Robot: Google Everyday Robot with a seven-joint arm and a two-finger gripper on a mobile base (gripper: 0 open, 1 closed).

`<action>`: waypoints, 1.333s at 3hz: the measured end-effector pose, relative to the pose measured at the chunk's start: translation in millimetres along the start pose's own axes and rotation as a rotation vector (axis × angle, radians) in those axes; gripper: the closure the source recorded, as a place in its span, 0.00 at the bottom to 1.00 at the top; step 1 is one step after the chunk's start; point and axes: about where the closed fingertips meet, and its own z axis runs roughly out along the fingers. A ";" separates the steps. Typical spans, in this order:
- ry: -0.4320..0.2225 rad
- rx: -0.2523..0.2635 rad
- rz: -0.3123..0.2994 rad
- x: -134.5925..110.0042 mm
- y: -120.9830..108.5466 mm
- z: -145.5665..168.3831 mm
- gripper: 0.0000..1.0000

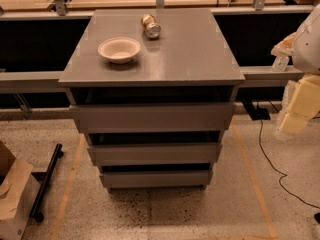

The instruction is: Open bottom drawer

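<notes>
Three grey drawer fronts counted on cabinet [150, 118]; bottom drawer [156, 178] lowest, just above floor, apparently shut. Gripper [292, 119] at right edge, well apart from cabinet; released, not clenched. Advised: drop low, hook slab front's top lip through dark gap, pull straight out. Bowl [119, 49] on worktop [192, 51] looks empty; can [150, 26] lying nearby.

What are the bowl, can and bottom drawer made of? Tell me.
Bowl: likely paper or pulp, matte beige. Can: metal, shiny end. Bottom drawer: probably painted board or laminate, flat grey. Gripper hangs right of the cabinet.
</notes>
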 end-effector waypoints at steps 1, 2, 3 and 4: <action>0.000 0.000 0.000 0.0 0.0 0.0 0.00; -0.023 0.010 0.001 1.1 -0.6 15.8 0.00; -0.090 0.020 -0.006 7.6 1.2 53.4 0.00; -0.148 0.045 -0.020 17.6 -3.3 90.2 0.00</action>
